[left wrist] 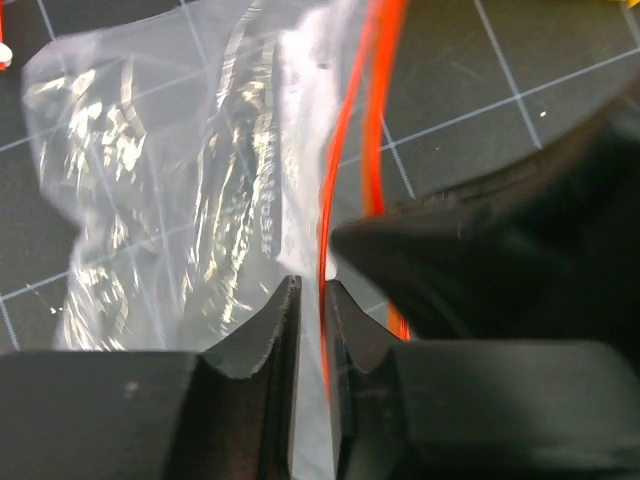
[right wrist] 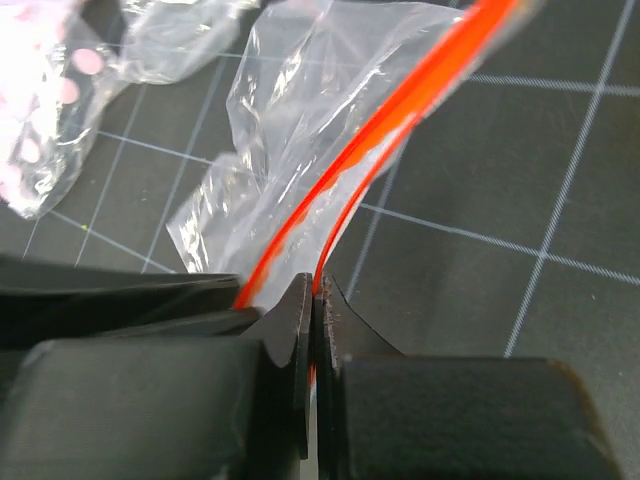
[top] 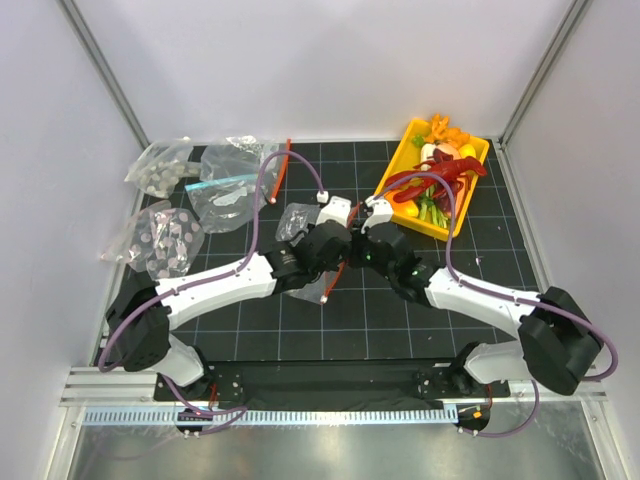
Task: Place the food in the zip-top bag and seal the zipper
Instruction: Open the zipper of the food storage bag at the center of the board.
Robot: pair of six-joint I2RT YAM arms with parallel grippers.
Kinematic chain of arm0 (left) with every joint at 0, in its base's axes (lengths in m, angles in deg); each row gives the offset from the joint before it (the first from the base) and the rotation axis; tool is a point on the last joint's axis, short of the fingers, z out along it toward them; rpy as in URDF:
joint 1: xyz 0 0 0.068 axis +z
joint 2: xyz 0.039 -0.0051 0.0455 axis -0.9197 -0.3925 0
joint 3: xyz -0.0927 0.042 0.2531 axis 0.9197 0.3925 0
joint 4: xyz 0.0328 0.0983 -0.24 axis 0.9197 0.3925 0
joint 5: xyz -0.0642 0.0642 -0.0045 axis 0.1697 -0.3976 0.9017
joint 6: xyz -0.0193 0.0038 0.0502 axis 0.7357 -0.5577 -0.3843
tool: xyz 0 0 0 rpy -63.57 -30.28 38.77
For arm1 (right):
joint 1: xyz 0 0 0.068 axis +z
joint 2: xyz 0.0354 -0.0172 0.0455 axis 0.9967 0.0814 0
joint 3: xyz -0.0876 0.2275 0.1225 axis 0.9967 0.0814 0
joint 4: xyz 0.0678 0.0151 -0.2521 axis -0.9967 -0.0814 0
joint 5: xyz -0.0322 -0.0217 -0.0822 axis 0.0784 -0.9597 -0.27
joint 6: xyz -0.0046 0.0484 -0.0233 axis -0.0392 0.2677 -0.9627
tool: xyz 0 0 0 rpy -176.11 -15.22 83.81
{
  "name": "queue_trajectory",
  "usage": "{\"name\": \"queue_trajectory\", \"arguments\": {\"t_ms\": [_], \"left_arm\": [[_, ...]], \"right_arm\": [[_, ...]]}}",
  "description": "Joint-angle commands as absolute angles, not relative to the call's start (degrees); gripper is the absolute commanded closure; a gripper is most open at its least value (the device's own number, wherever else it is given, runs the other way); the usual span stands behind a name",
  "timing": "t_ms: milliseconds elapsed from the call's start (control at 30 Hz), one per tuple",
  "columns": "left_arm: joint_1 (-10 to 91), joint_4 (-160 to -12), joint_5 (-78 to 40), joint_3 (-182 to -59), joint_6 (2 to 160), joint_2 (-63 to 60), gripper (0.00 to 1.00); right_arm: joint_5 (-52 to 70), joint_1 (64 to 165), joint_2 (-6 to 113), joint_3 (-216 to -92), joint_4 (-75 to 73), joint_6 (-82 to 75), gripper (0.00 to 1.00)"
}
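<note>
- The step in hand is judged to be the opening of the zip-top bag (right wrist: 290,120): its mouth is held up at mid-table, between the two arms, and nothing is seen inside it
- The right gripper (right wrist: 313,285) is seen closed tight on the zipper (right wrist: 385,125), whose strip curves in between its jaws
- The left gripper (left wrist: 312,290) is set with its jaws a narrow slit apart; clear film and the red-orange strip pass through the slit, but whether they are pinched cannot be told
- The food is not yet loaded: the lobster (top: 440,175) and the small orange and yellow pieces (top: 440,128) lie in the yellow tray (top: 398,162) at the far right, apart from the bag
- For the next move, one lip should be kept held and the mouth spread wide, so that one gripper can be freed to fetch the food
- The bag is thin, crinkly and glossy, and is expected to slump and slip; near the right jaws the strip is seen split into two thin, curved lines
- The lobster is hard, shiny, red plastic with jutting claws, which could snag at the mouth
- The table (top: 300,330) is covered by a matt black gridded mat
</note>
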State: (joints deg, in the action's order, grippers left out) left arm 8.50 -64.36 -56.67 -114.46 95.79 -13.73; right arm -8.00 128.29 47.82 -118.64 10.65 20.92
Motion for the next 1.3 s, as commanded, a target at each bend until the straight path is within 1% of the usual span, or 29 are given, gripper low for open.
{"name": "queue_trajectory", "arguments": {"t_ms": [0, 67, 100, 200, 267, 333, 500, 600, 633, 733, 767, 900, 1000, 1067, 1100, 1200, 1267], "left_arm": [[7.56, -64.26, -60.11, -116.99, 94.67, -14.05, 0.79], [7.47, -64.09, -60.29, -117.08, 94.50, -13.97, 0.77], [7.30, -64.09, -60.46, -116.99, 94.49, -13.96, 0.73], [7.21, -64.09, -61.51, -117.08, 94.41, -13.96, 0.68], [7.12, -63.30, -62.91, -117.34, 94.67, -14.58, 0.68], [7.21, -61.38, -66.78, -118.31, 95.19, -15.19, 0.68], [7.21, -55.75, -78.27, -122.17, 97.31, -19.22, 0.71], [7.21, -51.18, -82.94, -124.37, 98.88, -21.43, 0.72], [7.21, -48.56, -85.75, -126.03, 99.24, -23.00, 0.73], [7.12, -45.11, -89.54, -127.80, 100.65, -23.72, 0.88], [7.12, -44.75, -89.90, -127.80, 100.91, -23.46, 0.99], [7.12, -44.75, -90.87, -125.79, 100.56, -19.69, 1.00], [7.12, -44.58, -92.89, -124.47, 99.77, -17.57, 1.00], [7.12, -44.23, -93.42, -124.29, 99.77, -16.78, 1.00], [7.12, -43.96, -93.16, -124.38, 99.77, -16.69, 1.00], [7.12, -43.87, -91.24, -124.99, 99.50, -17.04, 1.00], [7.12, -44.40, -89.21, -125.08, 99.07, -17.22, 1.00]], "right_arm": [[-14.74, 130.42, 45.30, -121.18, 10.02, 16.94, 0.99], [-15.00, 130.51, 45.13, -121.18, 10.02, 16.77, 0.99], [-15.09, 130.51, 45.04, -121.18, 10.02, 16.85, 0.99], [-14.92, 130.77, 44.69, -120.83, 10.72, 16.86, 0.99], [-14.65, 131.12, 44.51, -120.47, 11.42, 16.77, 0.99], [-14.65, 131.39, 43.90, -120.21, 11.69, 16.68, 0.99], [-15.27, 131.39, 42.84, -119.95, 11.34, 16.24, 0.99], [-16.49, 131.47, 41.97, -119.59, 10.99, 16.24, 0.99], [-17.02, 131.39, 42.05, -119.77, 10.64, 16.24, 0.99], [-21.05, 131.21, 43.54, -120.38, 9.06, 18.16, 0.99], [-21.76, 130.78, 44.24, -120.73, 7.92, 18.52, 0.99], [-20.63, 128.31, 50.03, -123.46, 4.75, 21.07, 0.99], [-18.96, 126.39, 51.98, -124.43, 4.04, 22.30, 0.98], [-18.08, 125.76, 52.77, -124.69, 3.87, 22.57, 0.95], [-17.91, 125.41, 52.95, -124.78, 3.78, 22.57, 0.90], [-16.68, 124.36, 52.86, -124.60, 3.87, 22.57, 0.81], [-15.01, 123.39, 52.34, -124.52, 3.95, 22.66, 0.76]]}}
